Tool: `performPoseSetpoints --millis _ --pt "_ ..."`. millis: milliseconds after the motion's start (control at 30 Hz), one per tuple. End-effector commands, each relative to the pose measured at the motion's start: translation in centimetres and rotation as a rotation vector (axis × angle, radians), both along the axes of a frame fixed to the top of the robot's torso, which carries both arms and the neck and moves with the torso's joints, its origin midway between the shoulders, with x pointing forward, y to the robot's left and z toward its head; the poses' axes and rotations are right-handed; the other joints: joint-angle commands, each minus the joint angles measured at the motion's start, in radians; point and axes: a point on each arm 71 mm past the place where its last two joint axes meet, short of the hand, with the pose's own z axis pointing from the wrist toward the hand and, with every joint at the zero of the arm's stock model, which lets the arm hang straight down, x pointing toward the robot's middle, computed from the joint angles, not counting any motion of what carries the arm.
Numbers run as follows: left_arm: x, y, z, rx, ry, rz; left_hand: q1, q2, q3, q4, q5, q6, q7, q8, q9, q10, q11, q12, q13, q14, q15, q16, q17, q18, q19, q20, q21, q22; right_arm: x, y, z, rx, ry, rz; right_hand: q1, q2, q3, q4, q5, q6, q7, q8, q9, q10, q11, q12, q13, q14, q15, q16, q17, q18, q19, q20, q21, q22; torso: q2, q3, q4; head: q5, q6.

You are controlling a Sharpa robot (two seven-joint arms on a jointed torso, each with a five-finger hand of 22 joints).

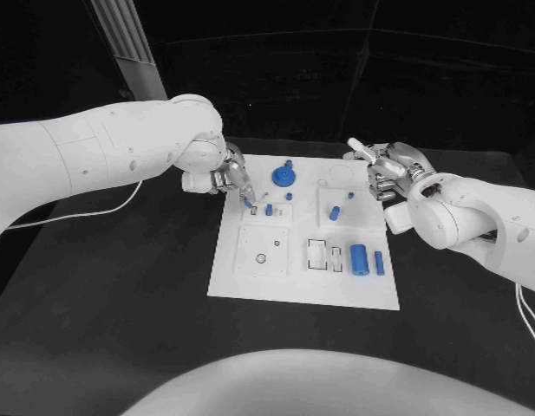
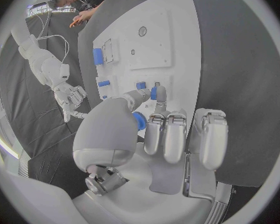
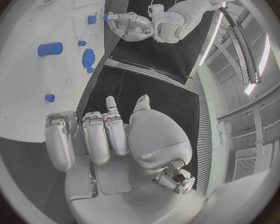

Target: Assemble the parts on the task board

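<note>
Left hand [image 1: 226, 178] was seen over the far-left corner of the task board [image 1: 252, 277], a small blue peg [image 2: 154, 93] pinched between thumb and one finger, the other fingers curled loosely. The peg was held just above the board, beside a short blue part [image 1: 270, 209] already standing there. Whether the peg tip touched the board could not be told.

Right hand [image 1: 392, 172] was held off the board's far-right edge, fingers loosely apart, nothing gripped.

Other parts noted: a blue gear [image 1: 284, 176] near the far edge, an upright blue pin [image 1: 336, 211] mid-board, a blue cylinder [image 1: 358, 256] lying beside the near-right recesses.

Judged step: peg insertion at the far-left hole. To be done well, the peg should be kept upright and lined up over the hole before any downward push, and released only once seated. The neighbouring part should be cleared by the curled fingers. The right hand should be kept clear over the counter [image 1: 117, 329].
</note>
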Motion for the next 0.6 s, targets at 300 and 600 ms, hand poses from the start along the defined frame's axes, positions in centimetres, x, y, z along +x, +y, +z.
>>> performPoseSetpoints --millis 300,600 --pt "0.06 -0.46 -0.22 0.004 0.001 0.000 0.002 0.013 -0.003 -0.002 0.001 0.043 -0.039 -0.006 0.001 0.102 -0.007 0.002 0.263 0.105 -0.005 0.003 0.263 -0.006 0.105 -0.010 0.004 0.263 0.02 0.07 0.18 0.002 -0.011 0.000 0.008 0.001 0.006 -0.002 0.004 0.001 0.044 0.006 -0.001 0.104 -0.003 0.003 0.263 0.107 -0.004 0.002 0.263 -0.007 0.104 -0.005 0.003 0.263 0.000 0.0003 -0.0005 -0.004 0.000" --pt "0.20 -0.50 -0.38 0.011 0.005 0.005 0.004 0.017 -0.002 -0.002 0.004 0.043 -0.038 -0.009 0.001 0.102 -0.007 0.002 0.263 0.105 -0.005 0.003 0.263 -0.006 0.105 -0.010 0.004 0.263 0.01 0.06 0.20 0.002 -0.012 0.000 0.008 0.001 0.006 -0.002 0.004 0.001 0.044 0.006 -0.001 0.104 -0.003 0.003 0.263 0.107 -0.004 0.002 0.263 -0.007 0.104 -0.005 0.003 0.263 0.000 0.0000 -0.0011 -0.005 0.000"
